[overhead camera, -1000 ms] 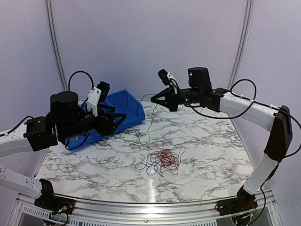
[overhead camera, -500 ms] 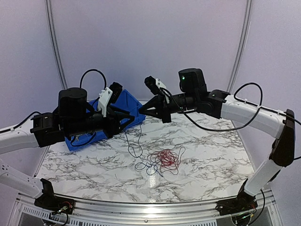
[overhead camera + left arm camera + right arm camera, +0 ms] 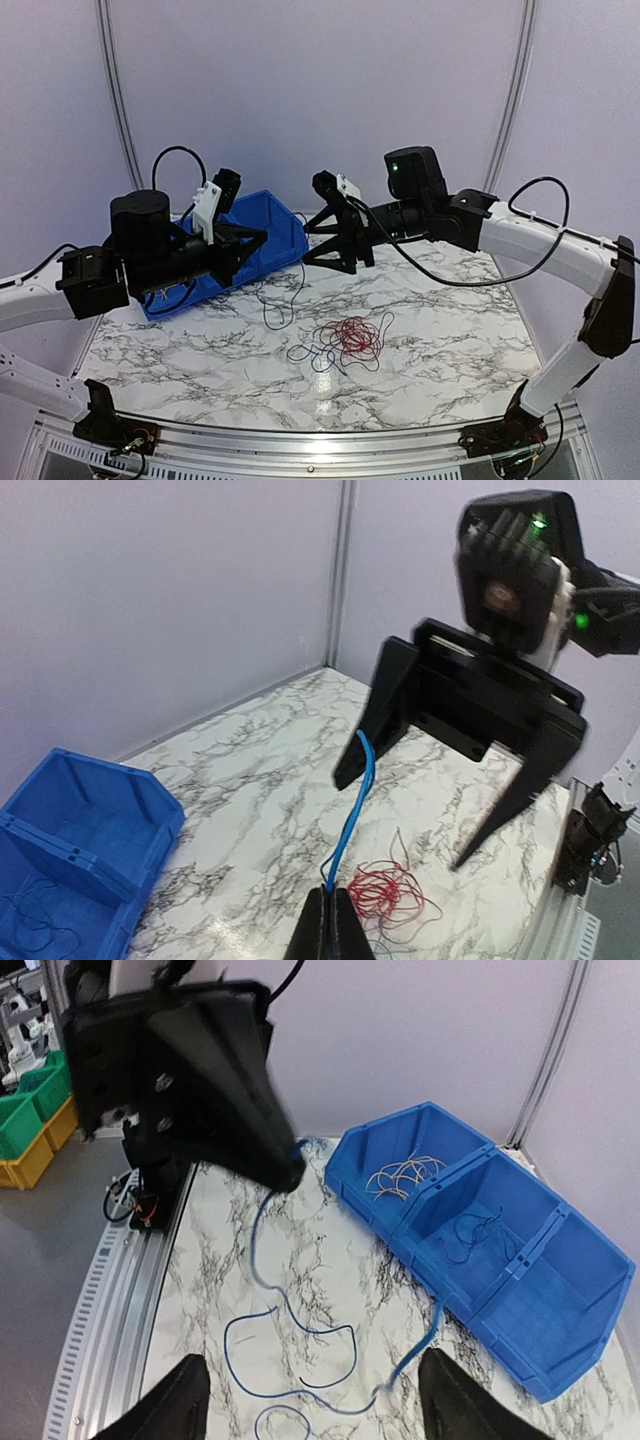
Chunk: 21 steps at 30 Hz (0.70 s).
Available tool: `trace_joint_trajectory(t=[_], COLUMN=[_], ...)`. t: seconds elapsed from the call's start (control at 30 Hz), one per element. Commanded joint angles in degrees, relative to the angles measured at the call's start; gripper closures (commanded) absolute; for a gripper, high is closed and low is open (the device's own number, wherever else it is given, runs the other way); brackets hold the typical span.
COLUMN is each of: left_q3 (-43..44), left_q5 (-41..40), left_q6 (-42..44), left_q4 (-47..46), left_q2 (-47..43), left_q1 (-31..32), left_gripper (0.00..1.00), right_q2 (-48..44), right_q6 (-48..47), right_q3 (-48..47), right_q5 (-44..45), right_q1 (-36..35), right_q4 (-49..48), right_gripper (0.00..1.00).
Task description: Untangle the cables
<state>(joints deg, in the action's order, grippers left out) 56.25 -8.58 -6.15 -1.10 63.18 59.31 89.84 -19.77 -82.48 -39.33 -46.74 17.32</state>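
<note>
**Top external.** Left gripper [image 3: 262,240]: jaws together, pinching a hair-thin blue wire [image 3: 268,305] that hung slack toward the marble table [image 3: 450,300]. Right gripper [image 3: 325,258]: jaws apart, empty, close opposite. Remaining cables [image 3: 348,338]: a red tangle with darker loops, mid-table, apart from the hanging wire.

**Left wrist.** The blue wire rose limp from the closed fingertips [image 3: 330,930]. Whether its free end touched the right gripper could not be told.

**Right wrist.** Blue bin [image 3: 560,1290]: rigid plastic with compartments. One held whitish wires [image 3: 400,1175], the next a dark wire [image 3: 475,1235].

**Step judged:** one strand was separated and ready for sorting. The next move calls for carrying it over the bin and lowering it without snagging the tangle.
</note>
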Motion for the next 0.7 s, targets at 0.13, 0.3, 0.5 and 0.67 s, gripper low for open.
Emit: trace_joint_trajectory(t=[0.13, 0.3, 0.5, 0.67], left_q3=[9.46, 14.41, 18.13, 19.44], left_q5=[-21.71, -24.71, -25.25, -22.38], left_q6=[4.36, 4.63, 2.57, 2.32], left_q4=[6.59, 9.08, 9.45, 7.67], left_q2=[0.86, 2.07, 6.62, 12.57], left_q1=[-2.28, -8.95, -18.73, -25.67], left_gripper=[1.0, 1.0, 1.0, 1.0], right_q2=[-12.11, -19.19, -19.51, -18.58], right_q6=[-0.98, 0.03, -1.48, -4.87], right_q3=[11.82, 24.89, 30.57, 32.35], right_q5=[-8.37, -10.49, -7.91, -5.98], right_q1=[12.71, 20.0, 26.1, 26.62], right_q4=[0.12, -7.9, -11.7, -11.86], right_gripper=[0.19, 0.19, 0.17, 0.18])
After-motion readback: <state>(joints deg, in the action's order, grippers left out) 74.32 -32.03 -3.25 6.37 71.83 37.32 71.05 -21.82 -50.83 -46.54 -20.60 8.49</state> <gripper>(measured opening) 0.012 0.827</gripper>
